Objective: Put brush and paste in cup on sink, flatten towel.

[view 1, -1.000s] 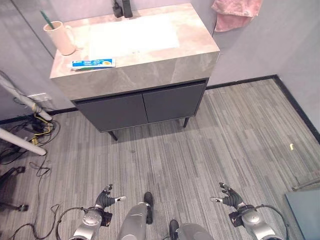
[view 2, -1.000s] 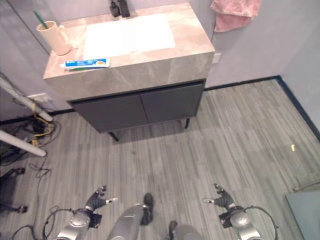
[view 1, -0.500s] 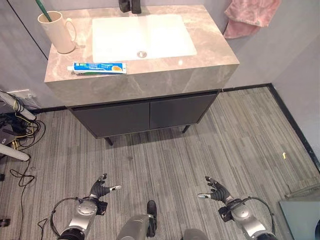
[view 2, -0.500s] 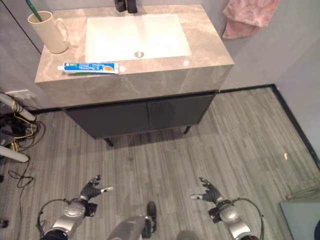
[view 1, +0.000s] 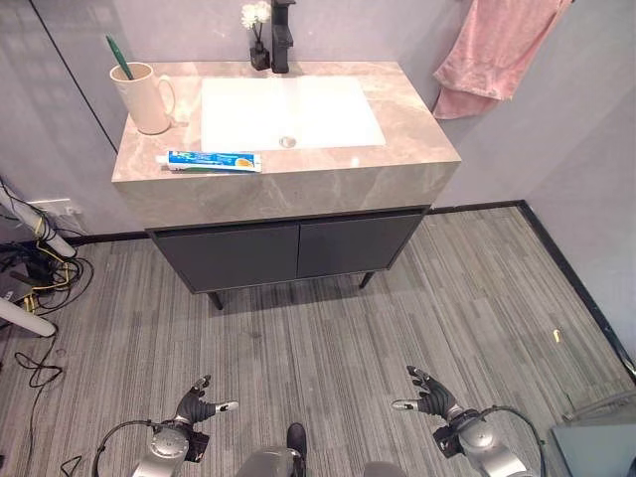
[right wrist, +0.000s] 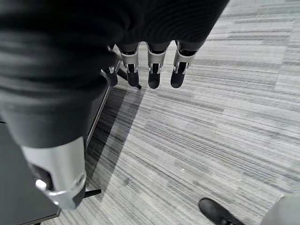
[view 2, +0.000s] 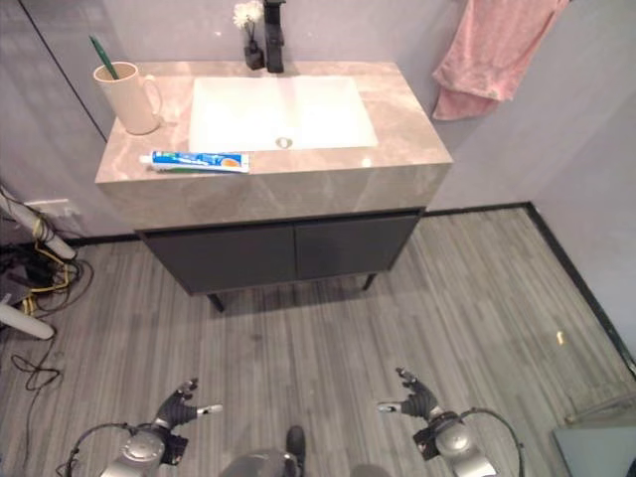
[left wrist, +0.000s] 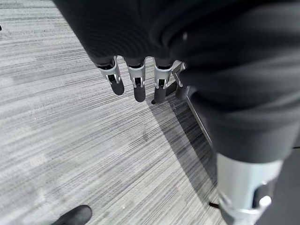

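Your left hand (view 1: 192, 409) hangs low at about 7 o'clock in the head view, fingers relaxed and apart, holding nothing; your right hand (view 1: 429, 401) sits at about 5 o'clock in the same loose, empty state. Both are well apart from the sink counter (view 1: 397, 174), which stands at 12 o'clock.

On that counter, the toothpaste (view 1: 213, 160) lies flat near the front edge, at 8 o'clock from the basin (view 1: 290, 110). The cup (view 1: 145, 97) stands upright at the counter's far-left corner, at 11 o'clock from the toothpaste, with a green toothbrush (view 1: 119, 58) already leaning in it. The pink towel (view 1: 497, 50) hangs bunched on the wall at 1 o'clock.

The step in hand looks like the approach. Close in squarely until the front edge is within easy reach, then bring your left hand up over the toothpaste. Pinch it near one end so it can tip upright into the cup without knocking the toothbrush.
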Motion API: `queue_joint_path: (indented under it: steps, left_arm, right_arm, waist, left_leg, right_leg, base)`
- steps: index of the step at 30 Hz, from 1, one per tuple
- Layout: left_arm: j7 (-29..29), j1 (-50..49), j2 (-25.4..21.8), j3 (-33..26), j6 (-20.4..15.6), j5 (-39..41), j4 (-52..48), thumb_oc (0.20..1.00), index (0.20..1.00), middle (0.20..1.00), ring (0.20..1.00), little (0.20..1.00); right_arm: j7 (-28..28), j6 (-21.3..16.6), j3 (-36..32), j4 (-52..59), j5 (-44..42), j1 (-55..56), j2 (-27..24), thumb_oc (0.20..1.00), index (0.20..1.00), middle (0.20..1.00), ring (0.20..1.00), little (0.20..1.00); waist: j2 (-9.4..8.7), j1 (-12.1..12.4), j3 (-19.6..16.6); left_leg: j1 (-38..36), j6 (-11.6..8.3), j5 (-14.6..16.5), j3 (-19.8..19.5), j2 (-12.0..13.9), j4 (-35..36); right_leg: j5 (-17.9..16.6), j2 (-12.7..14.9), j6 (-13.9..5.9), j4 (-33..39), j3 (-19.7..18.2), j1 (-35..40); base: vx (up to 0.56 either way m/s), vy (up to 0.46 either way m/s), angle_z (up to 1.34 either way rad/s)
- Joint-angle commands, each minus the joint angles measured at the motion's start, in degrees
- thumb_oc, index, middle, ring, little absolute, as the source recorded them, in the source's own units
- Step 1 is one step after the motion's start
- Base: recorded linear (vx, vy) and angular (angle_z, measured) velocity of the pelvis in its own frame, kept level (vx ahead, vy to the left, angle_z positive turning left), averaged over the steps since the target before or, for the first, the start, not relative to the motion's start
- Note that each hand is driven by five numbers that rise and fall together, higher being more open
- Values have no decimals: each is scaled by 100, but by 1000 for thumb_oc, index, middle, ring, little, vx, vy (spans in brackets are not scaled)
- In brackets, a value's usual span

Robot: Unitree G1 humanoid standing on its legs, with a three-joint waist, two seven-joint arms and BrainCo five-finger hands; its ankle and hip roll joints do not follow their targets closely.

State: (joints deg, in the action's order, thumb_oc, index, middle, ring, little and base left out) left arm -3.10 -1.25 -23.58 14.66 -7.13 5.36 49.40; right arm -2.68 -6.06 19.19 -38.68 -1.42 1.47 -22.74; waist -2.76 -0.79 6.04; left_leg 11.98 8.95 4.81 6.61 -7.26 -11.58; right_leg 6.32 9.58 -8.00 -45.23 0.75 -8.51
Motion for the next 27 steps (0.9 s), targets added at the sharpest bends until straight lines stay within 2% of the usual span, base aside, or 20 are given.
queue_joint_path:
  steps: [1, 2, 3, 4, 5, 7, 10, 11, 12, 15, 18, 19, 22, 27]
  left_arm:
    - [28, 92, -171, -187, -72, -228, -373, 1000, 1000, 1000, 1000, 1000]
    - [12, 115, -147, -195, -61, -246, -346, 1000, 1000, 1000, 1000, 1000]
    - [-12, 188, -114, -203, -64, -206, -237, 1000, 1000, 1000, 1000, 1000]
    - [-13, 190, -113, -203, -66, -206, -234, 1000, 1000, 1000, 1000, 1000]
    - [-37, 234, -95, -223, -73, -189, -150, 1000, 1000, 1000, 1000, 1000]
    - [-41, 322, -78, -186, -62, -200, -77, 1000, 1000, 1000, 1000, 1000]
    - [-25, 412, -46, -114, -62, -261, -32, 1000, 1000, 1000, 1000, 1000]
    - [-6, 469, -12, -79, -77, -296, 59, 1000, 1000, 1000, 1000, 1000]
    - [-7, 471, -10, -78, -78, -296, 61, 1000, 1000, 1000, 1000, 1000]
    - [-26, 456, 63, -140, -73, -286, 127, 1000, 1000, 1000, 1000, 1000]
    - [-15, 390, 114, -152, -55, -318, 143, 1000, 1000, 1000, 1000, 1000]
    - [-14, 389, 129, -133, -54, -322, 143, 1000, 1000, 1000, 1000, 1000]
    - [-45, 407, 175, -129, -50, -289, 184, 1000, 1000, 1000, 1000, 1000]
    - [-91, 505, 216, -58, -47, -237, 263, 1000, 1000, 1000, 1000, 1000]
  right_arm:
    - [52, -102, -224, 247, -26, -224, -97, 1000, 1000, 1000, 1000, 1000]
    - [47, -108, -227, 210, -47, -219, -95, 1000, 1000, 1000, 1000, 1000]
    - [36, -129, -210, 222, -90, -216, -118, 1000, 1000, 1000, 1000, 1000]
    - [36, -129, -210, 222, -90, -217, -119, 1000, 1000, 1000, 1000, 1000]
    - [44, -147, -170, 224, -108, -247, -129, 1000, 1000, 1000, 1000, 1000]
    - [73, -170, -142, 213, -140, -267, -166, 1000, 1000, 1000, 1000, 1000]
    - [100, -185, -134, 188, -180, -275, -213, 1000, 1000, 1000, 1000, 1000]
    - [99, -179, -159, 122, -260, -253, -217, 1000, 1000, 1000, 1000, 1000]
    - [99, -180, -160, 121, -260, -253, -219, 1000, 1000, 1000, 1000, 1000]
    - [75, -146, -160, 127, -289, -236, -197, 1000, 1000, 1000, 1000, 1000]
    - [29, -129, -125, 204, -196, -118, -226, 1000, 1000, 1000, 1000, 1000]
    - [37, -128, -124, 210, -179, -101, -243, 1000, 1000, 1000, 1000, 1000]
    - [58, -113, -93, 245, -100, -124, -282, 1000, 1000, 1000, 1000, 1000]
    - [81, -111, 37, 319, 68, -234, -399, 1000, 1000, 1000, 1000, 1000]
  waist:
    - [120, 22, 514]
    - [111, -16, 565]
    - [125, -96, 604]
    - [119, -104, 614]
    - [97, -130, 668]
    - [85, -207, 770]
    - [49, -339, 860]
    - [-9, -439, 870]
    - [4, -442, 887]
    - [-105, -495, 868]
    - [-143, -467, 761]
    - [-139, -484, 733]
    - [-131, -488, 672]
    - [-166, -476, 583]
  left_leg:
    - [-22, -313, 25, 42, 339, -341]
    - [-80, -314, 28, -16, 272, -359]
    - [-137, -334, 8, -71, 245, -333]
    - [-142, -336, 21, -77, 238, -347]
    - [-217, -352, 51, -67, 215, -317]
    - [-278, -373, 108, -131, 171, -342]
    - [-537, -413, 243, -199, 51, -328]
    - [-725, -437, 350, -265, -47, -325]
    - [-745, -439, 362, -273, -36, -329]
    - [-1038, -493, 471, -306, -189, -265]
    - [-1133, -574, 467, -363, -224, -248]
    - [-1123, -592, 443, -404, -219, -244]
    - [-1124, -637, 412, -447, -176, -200]
    - [-1205, -745, 310, -582, -27, 43]
  right_leg:
    - [-2570, 428, -150, 1217, 117, 68]
    - [-2348, 230, -138, 1238, 13, -136]
    - [-1697, -81, 4, 1384, 17, -485]
    - [-1674, -72, 6, 1361, 22, -480]
    - [-1490, -146, 33, 1565, 110, -671]
    - [-1336, -291, 25, 1640, 22, -991]
    - [-1488, -435, -28, 2045, -153, -1392]
    - [-1646, -526, -73, 2506, -321, -1473]
    - [-1645, -533, -71, 2517, -309, -1445]
    - [-2106, -358, -195, 3531, 0, -1415]
    - [-2136, -296, -174, 3834, 133, -1092]
    - [-2152, -356, -131, 3827, 47, -1056]
    - [-2240, -377, -125, 3873, 127, -1016]
    - [-2088, -479, -63, 3917, 216, -968]
  base:
    - [62, 125, -14]
    - [100, 114, -16]
    - [90, 83, -12]
    - [76, 63, -3]
    - [35, 28, 3]
    - [65, 38, 1]
    - [165, 10, 23]
    - [192, -24, 36]
    - [223, -33, 16]
    - [196, -26, 24]
    - [193, -64, 7]
    - [146, -69, 23]
    - [113, -75, 33]
    - [102, -93, 14]
